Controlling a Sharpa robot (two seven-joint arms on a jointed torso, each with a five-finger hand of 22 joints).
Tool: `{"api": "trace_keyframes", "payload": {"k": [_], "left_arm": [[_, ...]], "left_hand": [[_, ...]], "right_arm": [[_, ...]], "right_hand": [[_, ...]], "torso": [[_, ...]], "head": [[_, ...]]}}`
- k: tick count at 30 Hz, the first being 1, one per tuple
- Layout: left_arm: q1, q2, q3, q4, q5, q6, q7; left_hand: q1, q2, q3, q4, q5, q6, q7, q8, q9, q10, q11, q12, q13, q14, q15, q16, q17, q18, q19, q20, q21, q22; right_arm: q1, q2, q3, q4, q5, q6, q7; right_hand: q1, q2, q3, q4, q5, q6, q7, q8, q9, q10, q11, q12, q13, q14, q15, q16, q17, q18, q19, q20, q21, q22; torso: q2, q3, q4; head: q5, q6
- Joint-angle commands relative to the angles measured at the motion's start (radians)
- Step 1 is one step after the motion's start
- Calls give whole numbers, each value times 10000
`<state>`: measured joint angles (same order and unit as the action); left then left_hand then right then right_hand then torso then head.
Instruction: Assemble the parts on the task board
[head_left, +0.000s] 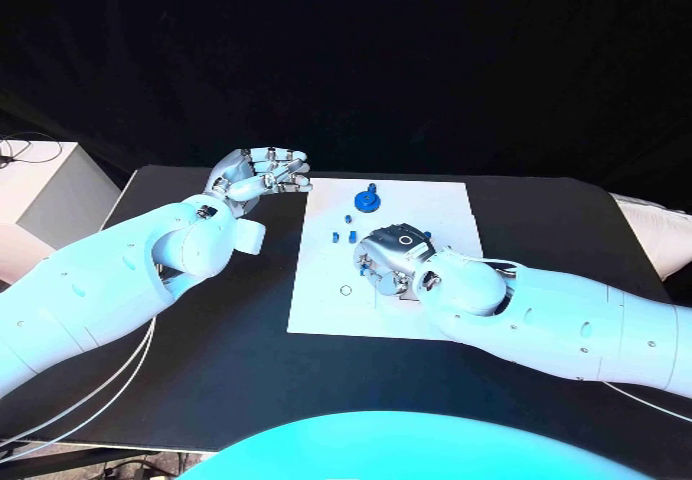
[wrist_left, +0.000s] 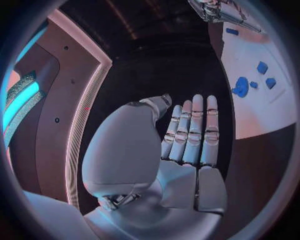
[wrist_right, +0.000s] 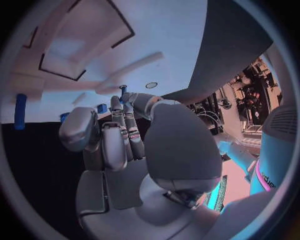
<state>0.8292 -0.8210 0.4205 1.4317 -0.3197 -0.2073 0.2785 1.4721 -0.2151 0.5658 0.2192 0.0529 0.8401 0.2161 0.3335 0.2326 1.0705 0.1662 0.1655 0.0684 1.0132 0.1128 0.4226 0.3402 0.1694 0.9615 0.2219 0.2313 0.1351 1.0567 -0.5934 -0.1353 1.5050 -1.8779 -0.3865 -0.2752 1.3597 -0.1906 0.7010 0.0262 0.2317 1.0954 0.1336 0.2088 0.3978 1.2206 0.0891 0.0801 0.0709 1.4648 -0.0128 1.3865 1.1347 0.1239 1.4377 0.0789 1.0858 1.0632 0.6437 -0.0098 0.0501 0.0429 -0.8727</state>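
Observation:
The white task board (head_left: 378, 300) lies mid-table. At its far edge stands a round blue part with a knob (head_left: 369, 200), with small blue pieces (head_left: 343, 237) just in front of it; the left wrist view shows that round part (wrist_left: 241, 86) and those pieces (wrist_left: 262, 67) too. My right hand (head_left: 392, 255) hangs low over the board's middle, fingers curled down. In the right wrist view a small blue piece (wrist_right: 123, 89) sits at its fingertips (wrist_right: 116, 102); a grip is not clear. My left hand (head_left: 263, 175) is raised off the board's far left corner, its fingers (wrist_left: 194, 130) straight and holding nothing.
A small ring-shaped hole (head_left: 346, 291) marks the board's near left area. A blue cylinder (wrist_right: 20, 111) lies further off on the board. A white box (head_left: 43, 185) stands beyond the table's left edge. Black tabletop (head_left: 216, 350) surrounds the board.

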Motion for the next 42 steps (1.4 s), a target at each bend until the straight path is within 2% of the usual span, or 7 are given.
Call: {"api": "trace_keyframes", "payload": {"k": [1, 21, 26, 30, 34, 37, 42], "left_arm": [[12, 13, 8, 31, -21, 163, 36], [12, 2, 8, 33, -28, 160, 24], [12, 0, 8, 31, -28, 161, 11], [12, -6, 8, 28, -29, 166, -10], [12, -12, 8, 24, -30, 170, -20], [12, -13, 8, 23, -31, 174, -25], [12, -16, 8, 17, -31, 175, -27]], "left_hand": [[-19, -81, 6, 6, 7, -73, 193, 38, -12, -49, 13, 55, -9, -71, -3, 53, 16, 117, 63, 40, 4, -12], [-10, -82, 18, 20, 8, -147, 197, 145, -42, -96, 17, 102, -9, -134, 2, 112, 57, 121, 72, 49, -41, -41], [-10, -82, 18, 20, 8, -147, 197, 145, -42, -96, 17, 102, -9, -134, 2, 112, 57, 121, 72, 49, -41, -41], [-10, -82, 18, 20, 8, -147, 197, 145, -42, -96, 17, 102, -9, -134, 2, 112, 57, 121, 72, 49, -41, -41], [-10, -82, 18, 20, 8, -147, 197, 145, -42, -96, 17, 102, -9, -134, 2, 112, 57, 121, 72, 49, -41, -41], [-10, -82, 18, 20, 8, -147, 197, 145, -42, -96, 17, 102, -9, -134, 2, 112, 57, 121, 72, 49, -41, -41], [-10, -82, 18, 20, 8, -147, 197, 145, -42, -96, 17, 102, -9, -134, 2, 112, 57, 121, 72, 49, -41, -41]], "right_arm": [[-80, 39, -52, -84, -124, 329, -69], [-180, 79, -115, -109, -115, 388, 41], [-183, 54, -117, -109, -51, 190, 118], [-184, 9, -117, -89, -13, -51, 158], [-184, -47, -118, -63, 1, -286, 113], [-184, -105, -118, -42, 2, -453, 47], [-184, -184, -117, -9, -4, -609, -29]], "right_hand": [[6, 80, 85, 0, 9, 56, -17, 28, 0, 271, -233, 34, 2, 298, -79, 62, 8, -158, 21, -31, 51, 9], [-52, 45, 99, -2, -8, 31, -8, 45, 23, 268, -225, 3, -3, 296, -76, 64, 0, -151, 10, -28, 16, -21], [-268, -270, -37, -10, -39, -334, 135, -87, 7, -21, -98, -164, -49, 282, 23, 70, -5, -161, -17, 32, -19, -29], [-510, -730, -350, 52, 91, -833, 220, -389, -117, -689, 51, -196, -84, 196, 155, -48, -289, -99, -144, 146, -343, -318], [-477, -901, -871, 65, 51, -1231, 186, -661, -251, -1346, 77, -154, -80, 54, 173, -313, -794, 41, -370, 189, -1023, -946], [-84, -730, -2100, 142, 0, -1819, 327, -1086, -507, -1978, 154, -107, -70, -55, 222, -610, -1306, 140, -483, 221, -1694, -1545], [647, -371, -3591, 504, 29, -2124, 336, -1352, -806, -2403, 195, -32, -61, -78, 253, -792, -1563, 193, -439, 247, -2162, -1938]], "torso": [[8, -5, 20], [-1, 3, 1], [-6, 0, 0], [-4, 0, 1], [-6, 2, -7], [-12, 2, -12], [-7, 3, -4]], "head": [[7, 1], [24, 1], [20, 1], [12, 1], [2, 1], [-12, 1], [-40, 1]]}}
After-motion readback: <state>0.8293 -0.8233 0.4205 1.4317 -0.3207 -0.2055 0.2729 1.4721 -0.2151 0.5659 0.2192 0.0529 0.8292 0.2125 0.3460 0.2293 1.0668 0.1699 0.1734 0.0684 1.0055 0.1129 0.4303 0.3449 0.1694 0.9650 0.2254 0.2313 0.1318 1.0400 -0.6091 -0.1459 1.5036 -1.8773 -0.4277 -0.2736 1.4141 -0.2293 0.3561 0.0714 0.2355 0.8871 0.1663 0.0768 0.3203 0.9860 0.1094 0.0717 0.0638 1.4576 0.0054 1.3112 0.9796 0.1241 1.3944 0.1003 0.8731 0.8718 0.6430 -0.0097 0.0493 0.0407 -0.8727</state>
